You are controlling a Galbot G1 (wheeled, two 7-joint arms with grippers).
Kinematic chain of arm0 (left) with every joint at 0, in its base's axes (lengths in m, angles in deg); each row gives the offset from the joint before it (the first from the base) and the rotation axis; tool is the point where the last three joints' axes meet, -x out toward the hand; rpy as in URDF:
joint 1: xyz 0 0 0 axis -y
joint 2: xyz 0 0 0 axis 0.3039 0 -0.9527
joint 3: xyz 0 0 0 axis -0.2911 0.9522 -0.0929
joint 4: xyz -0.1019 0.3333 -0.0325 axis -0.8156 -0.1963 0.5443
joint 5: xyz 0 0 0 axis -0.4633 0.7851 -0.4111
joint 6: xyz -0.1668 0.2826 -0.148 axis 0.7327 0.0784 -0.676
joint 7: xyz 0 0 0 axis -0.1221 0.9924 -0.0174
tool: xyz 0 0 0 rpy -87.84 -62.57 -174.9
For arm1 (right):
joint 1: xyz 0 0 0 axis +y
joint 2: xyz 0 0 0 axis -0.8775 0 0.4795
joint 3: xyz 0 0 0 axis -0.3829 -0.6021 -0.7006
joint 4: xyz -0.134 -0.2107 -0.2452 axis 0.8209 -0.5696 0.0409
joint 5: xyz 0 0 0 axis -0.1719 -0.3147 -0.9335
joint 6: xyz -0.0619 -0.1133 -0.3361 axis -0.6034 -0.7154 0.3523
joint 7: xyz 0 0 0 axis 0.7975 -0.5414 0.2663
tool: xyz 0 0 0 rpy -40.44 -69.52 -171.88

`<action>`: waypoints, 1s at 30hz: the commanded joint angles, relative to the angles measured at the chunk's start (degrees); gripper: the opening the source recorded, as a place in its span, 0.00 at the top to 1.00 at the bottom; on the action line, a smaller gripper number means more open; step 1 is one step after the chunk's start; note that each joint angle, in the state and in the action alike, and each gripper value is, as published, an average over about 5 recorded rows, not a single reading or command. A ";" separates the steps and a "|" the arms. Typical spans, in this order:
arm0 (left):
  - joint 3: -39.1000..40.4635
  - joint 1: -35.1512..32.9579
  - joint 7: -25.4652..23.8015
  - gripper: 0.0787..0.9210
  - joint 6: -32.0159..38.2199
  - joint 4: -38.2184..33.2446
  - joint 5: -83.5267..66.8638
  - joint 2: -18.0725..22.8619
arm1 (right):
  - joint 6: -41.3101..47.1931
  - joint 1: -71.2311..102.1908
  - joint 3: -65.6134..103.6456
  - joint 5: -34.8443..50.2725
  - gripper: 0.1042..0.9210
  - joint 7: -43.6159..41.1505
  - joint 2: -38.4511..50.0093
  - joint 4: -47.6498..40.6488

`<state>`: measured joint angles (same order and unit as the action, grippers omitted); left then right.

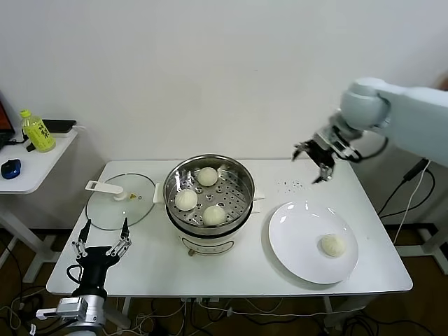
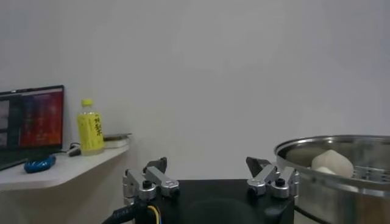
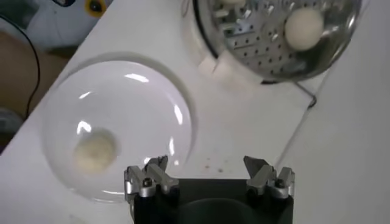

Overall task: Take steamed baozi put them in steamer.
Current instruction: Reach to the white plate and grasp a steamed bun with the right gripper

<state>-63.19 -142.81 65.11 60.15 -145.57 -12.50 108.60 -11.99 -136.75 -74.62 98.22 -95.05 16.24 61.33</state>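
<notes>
The steamer point(image 1: 240, 210) stands mid-table with three steamed baozi point(image 1: 207, 176) point(image 1: 185, 200) point(image 1: 214, 215) on its perforated tray. A fourth baozi point(image 1: 333, 245) lies on the white plate point(image 1: 301, 227) at the right. My right gripper point(image 1: 309, 166) hangs open and empty in the air behind the plate, right of the steamer. Its wrist view looks down on the plate point(image 3: 140, 103), the baozi point(image 3: 94, 152) and the steamer point(image 3: 244, 45) past the open right gripper point(image 3: 207, 163). My left gripper point(image 1: 103, 234) is parked open at the table's front left, with the steamer point(image 2: 341, 179) beside it.
A glass lid point(image 1: 119, 203) with a white handle lies left of the steamer. A side table point(image 1: 38, 164) at far left holds a yellow bottle point(image 1: 36, 131) and a blue mouse point(image 1: 10, 168). Dark specks point(image 1: 290, 185) dot the table behind the plate.
</notes>
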 commanded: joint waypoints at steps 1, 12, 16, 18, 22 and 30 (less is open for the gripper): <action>-0.13 -0.01 -0.10 0.12 -0.01 -0.21 -1.22 -0.21 | 12.86 11.18 1.77 -4.98 0.12 7.78 14.13 5.74; 0.30 0.48 -0.11 0.12 0.23 0.75 -1.10 0.26 | 17.63 18.45 2.24 -3.07 0.12 7.66 16.29 5.80; 0.58 0.13 -0.16 0.12 0.29 0.62 -0.81 0.19 | 16.99 22.91 5.36 -3.97 0.12 5.95 15.16 3.09; 0.49 -0.02 -0.16 0.12 0.33 0.61 -0.77 0.16 | 16.85 24.36 6.37 -4.05 0.12 5.33 14.31 1.68; 0.26 -0.47 -0.17 0.12 0.44 0.47 -0.75 0.14 | 16.46 26.07 6.88 -4.08 0.12 4.27 12.77 -0.71; 0.12 -0.94 -0.17 0.12 0.68 0.62 -0.75 0.12 | 16.13 33.77 13.64 -5.22 0.12 3.39 11.03 -4.60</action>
<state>-63.08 -143.58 64.98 60.75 -145.22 -13.28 108.71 3.24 -111.93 -67.26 94.19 -90.68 27.98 60.60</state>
